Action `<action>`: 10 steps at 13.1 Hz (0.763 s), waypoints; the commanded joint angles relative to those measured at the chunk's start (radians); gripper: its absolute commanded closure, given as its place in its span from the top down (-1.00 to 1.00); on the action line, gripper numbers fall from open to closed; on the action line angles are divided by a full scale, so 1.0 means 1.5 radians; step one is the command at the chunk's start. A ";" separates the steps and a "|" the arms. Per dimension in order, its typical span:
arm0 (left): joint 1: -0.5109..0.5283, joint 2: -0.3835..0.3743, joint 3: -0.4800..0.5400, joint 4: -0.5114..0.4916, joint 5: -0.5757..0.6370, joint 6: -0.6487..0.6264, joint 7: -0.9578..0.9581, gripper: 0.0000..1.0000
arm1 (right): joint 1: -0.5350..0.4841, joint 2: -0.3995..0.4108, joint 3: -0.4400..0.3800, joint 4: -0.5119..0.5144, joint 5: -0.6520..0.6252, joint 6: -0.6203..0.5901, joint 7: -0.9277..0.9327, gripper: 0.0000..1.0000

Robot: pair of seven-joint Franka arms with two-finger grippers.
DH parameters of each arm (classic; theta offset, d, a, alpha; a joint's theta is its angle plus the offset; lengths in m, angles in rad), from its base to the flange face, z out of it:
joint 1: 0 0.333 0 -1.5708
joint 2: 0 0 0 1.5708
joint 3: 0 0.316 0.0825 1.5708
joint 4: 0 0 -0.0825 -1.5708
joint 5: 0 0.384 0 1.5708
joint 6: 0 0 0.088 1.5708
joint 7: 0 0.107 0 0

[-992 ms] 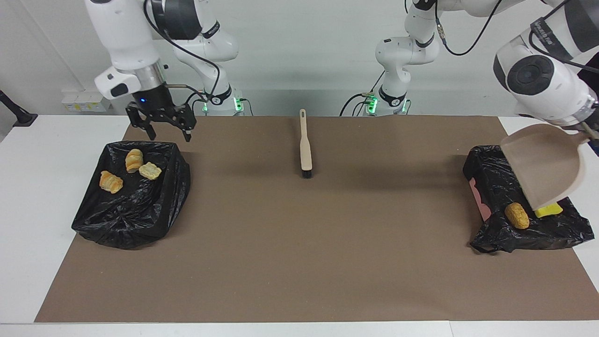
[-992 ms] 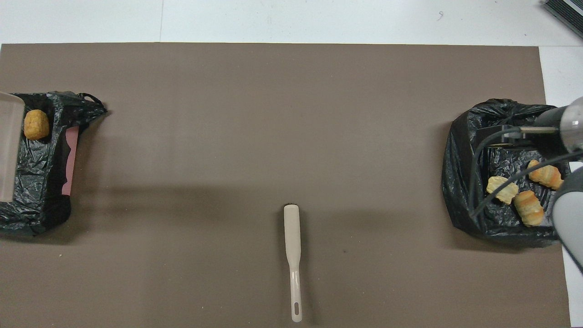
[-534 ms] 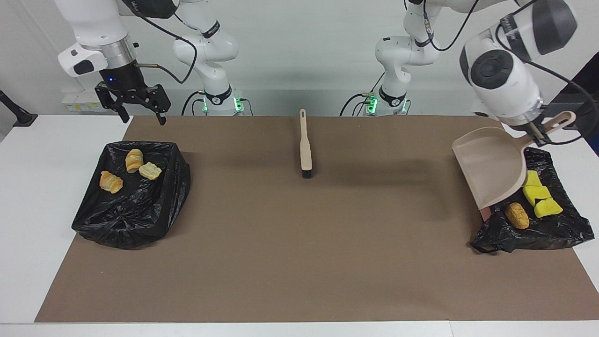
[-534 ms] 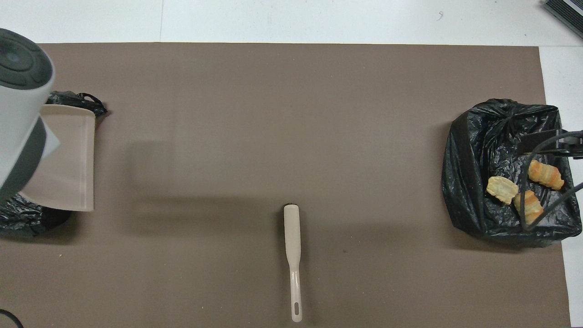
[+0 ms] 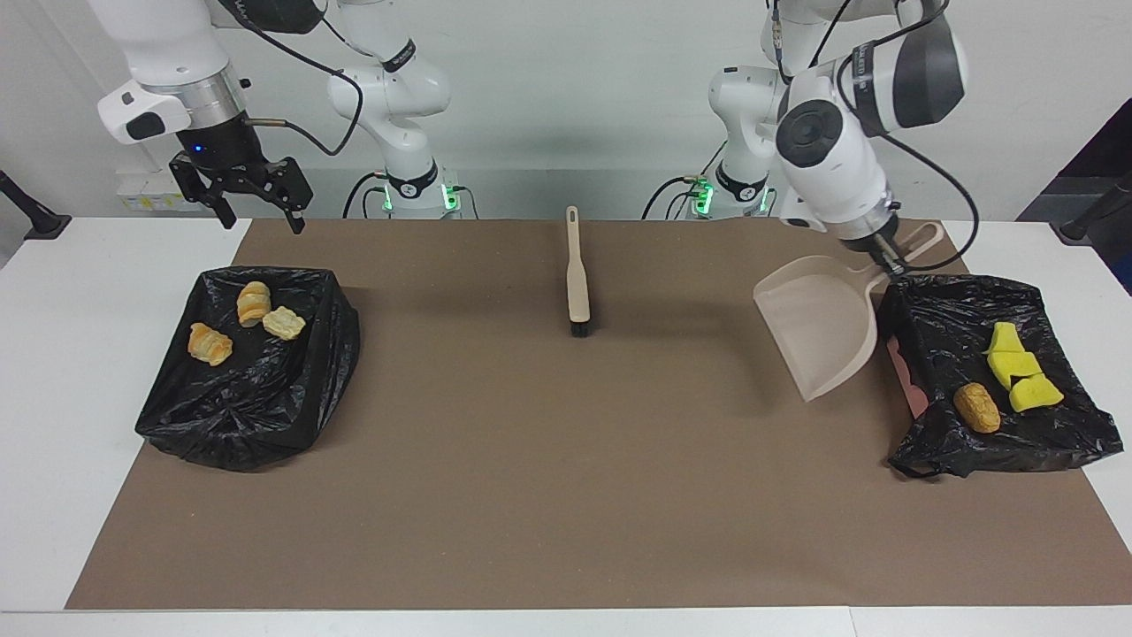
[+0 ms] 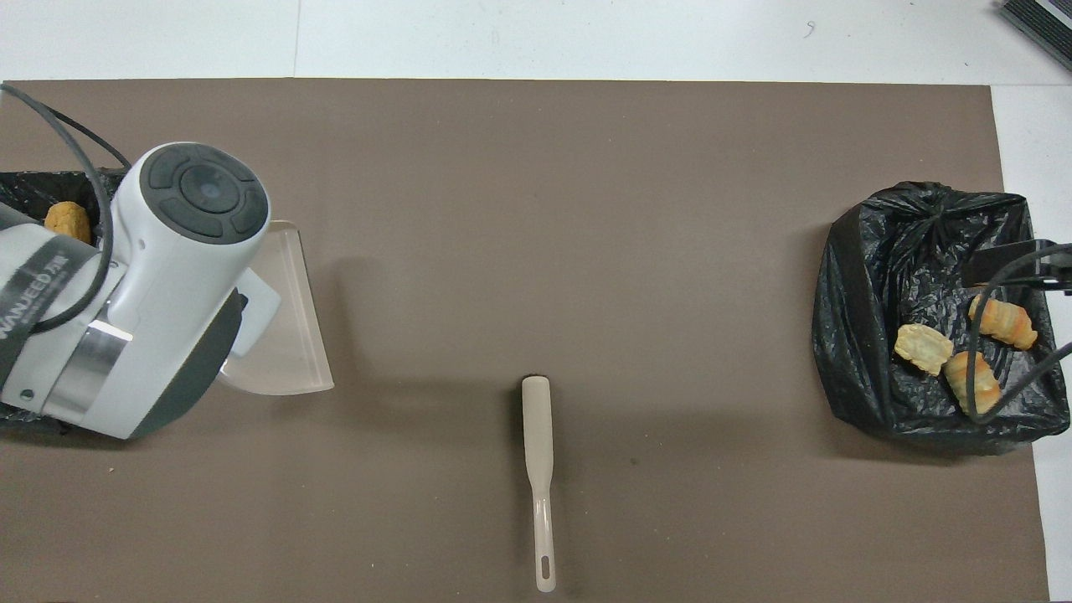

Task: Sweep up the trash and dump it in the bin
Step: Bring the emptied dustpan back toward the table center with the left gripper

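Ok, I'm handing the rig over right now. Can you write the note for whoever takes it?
Left gripper: shut on the dustpan handle, pan empty, up over the mat beside the bin at its end.
Right gripper: open, empty, above the other bin.
Trash: three croissants in the right arm's bin; yellow sponge wedges and a brown nugget in the left arm's bin.
Brush: lying mid-mat.
Done: no scraps on the mat.
Left: probably just set the dustpan down.

We saw the brown mat [image 5: 531, 495] bare across the lower frame. The brush [image 5: 577, 276] lay upper centre. Black-bagged bins [image 5: 256, 389] [image 5: 964, 310] blocked both edges, and the left gripper [image 5: 884, 257] hung the dustpan [image 5: 818, 332] over the mat centre right.
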 commanded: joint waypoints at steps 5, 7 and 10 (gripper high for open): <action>-0.050 -0.019 0.008 -0.020 -0.204 0.080 -0.323 -1.00 | 0.000 -0.010 0.002 -0.012 -0.003 -0.009 -0.018 1.00; -0.073 0.000 0.009 -0.020 -0.260 0.122 -0.426 -1.00 | -0.001 -0.013 0.002 -0.014 -0.003 -0.005 -0.013 1.00; -0.124 0.057 0.009 -0.015 -0.315 0.210 -0.600 -1.00 | -0.008 -0.013 0.001 -0.017 -0.004 -0.007 -0.021 1.00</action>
